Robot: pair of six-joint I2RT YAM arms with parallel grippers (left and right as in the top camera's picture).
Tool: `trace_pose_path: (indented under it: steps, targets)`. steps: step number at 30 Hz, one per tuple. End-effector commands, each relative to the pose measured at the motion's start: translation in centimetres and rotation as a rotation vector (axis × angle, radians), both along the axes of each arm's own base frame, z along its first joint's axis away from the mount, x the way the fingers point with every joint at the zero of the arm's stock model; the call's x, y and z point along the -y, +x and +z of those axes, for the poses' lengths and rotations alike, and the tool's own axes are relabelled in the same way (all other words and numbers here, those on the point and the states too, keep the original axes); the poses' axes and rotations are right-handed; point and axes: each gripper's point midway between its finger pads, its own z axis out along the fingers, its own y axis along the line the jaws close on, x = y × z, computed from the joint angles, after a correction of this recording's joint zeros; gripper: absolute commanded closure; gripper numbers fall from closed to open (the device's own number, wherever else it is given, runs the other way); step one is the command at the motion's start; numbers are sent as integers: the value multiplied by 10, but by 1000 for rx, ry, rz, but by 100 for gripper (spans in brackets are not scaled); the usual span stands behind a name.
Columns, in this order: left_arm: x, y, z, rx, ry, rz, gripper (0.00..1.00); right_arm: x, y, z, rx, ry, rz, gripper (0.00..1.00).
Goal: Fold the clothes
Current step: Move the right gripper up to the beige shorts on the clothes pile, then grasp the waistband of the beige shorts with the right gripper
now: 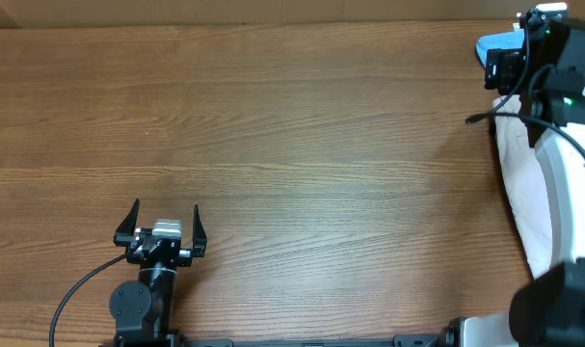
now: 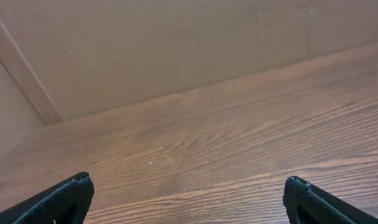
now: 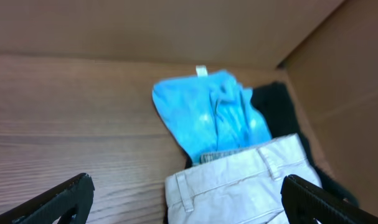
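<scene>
Clothes: a small heap in the far right corner of the counter (image 1: 273,116), close to the cardboard wall (image 2: 145,50).
Shorts (image 3: 238,183): the pale beige piece nearest the right claw, waistband and belt loops up. Its far edge overlaps the blue top.
Blue top (image 3: 207,115): crumpled, just beyond the shorts, with a small white tag at its far edge. From overhead only a bit of it shows past the arm's wrist.
Black garment (image 3: 277,102): to the right of the blue top and touching it, running down beside the shorts toward the wall.
Pale cloth (image 1: 512,173): seen from overhead along the right edge, partly under the right arm. Whether it is part of the shorts I cannot tell.
Right claw (image 3: 187,180): wide and holding nothing. The shorts' waistband lies well below its two fingers and ahead of them. The blue top is farther ahead, and the black garment is ahead to the right. The fingers touch no cloth.
Left claw (image 1: 166,206): wide and empty, over bare wood near the near edge, left of its middle. It is well apart from the clothes.
</scene>
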Motion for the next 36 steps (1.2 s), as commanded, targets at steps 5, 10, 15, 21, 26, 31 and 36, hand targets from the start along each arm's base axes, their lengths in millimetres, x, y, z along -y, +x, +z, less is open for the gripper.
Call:
trace_pose_path:
  steps: [5,10,15,21,26,31,36]
  targets:
    - [1,0,-2,-4,12,-1,0,25,16,-91,-186,-11,-98,0]
    - [0,0,-2,-4,12,-1,0,12,27,-97,-154,52,-41,0]
    - [0,0,-2,-4,12,-1,0,15,36,-107,-124,91,-82,0]
    - [1,0,-2,-4,12,-1,0,47,20,-150,-239,-18,-254,0]
    - [1,0,-2,-4,12,-1,0,51,16,-169,-286,-41,-277,0]
    - [1,0,-2,-4,12,-1,0,50,14,-184,-321,-39,-275,0]
    - [1,0,-2,-4,12,-1,0,50,8,-190,-352,-38,-274,0]
